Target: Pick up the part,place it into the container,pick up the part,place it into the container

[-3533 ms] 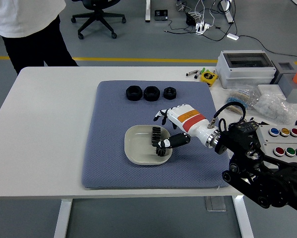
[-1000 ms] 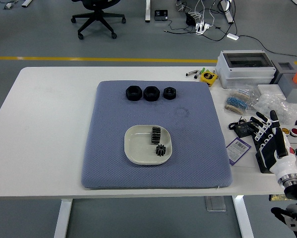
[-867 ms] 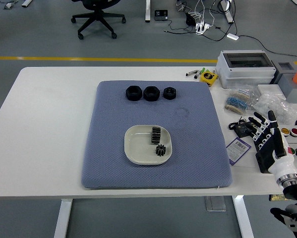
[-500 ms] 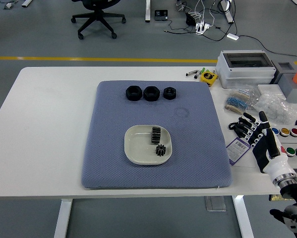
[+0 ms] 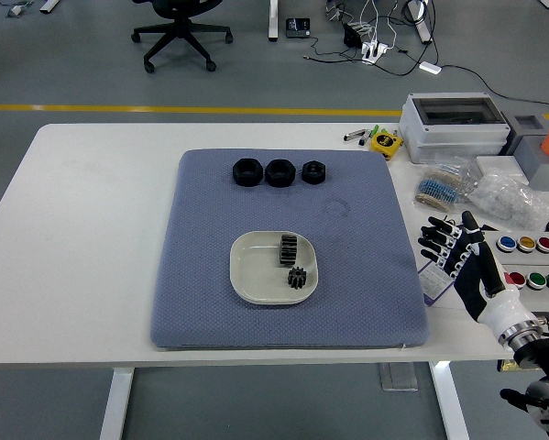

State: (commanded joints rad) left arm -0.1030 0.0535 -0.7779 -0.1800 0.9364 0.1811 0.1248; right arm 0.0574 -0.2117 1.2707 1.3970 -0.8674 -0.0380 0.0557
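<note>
A cream square dish (image 5: 254,275) sits on the blue mat (image 5: 201,302). Inside it lie two black gears: a long toothed one (image 5: 288,248) and a small round one (image 5: 298,277). Three black nut-like parts (image 5: 247,171), (image 5: 280,171), (image 5: 313,171) stand in a row at the mat's far edge. My right hand (image 5: 457,252) is open and empty, fingers spread, over the table just right of the mat. The left arm is out of view.
Right of the mat are a barcode tag (image 5: 435,275), a button box (image 5: 531,261), bags of small parts (image 5: 510,197), a grey box (image 5: 455,124) and a yellow tape measure (image 5: 385,142). An office chair (image 5: 178,27) stands on the floor behind.
My right hand let go of the small gear in the dish and pulled back to the right edge; over the last second it moved left again toward the mat. The person left.
</note>
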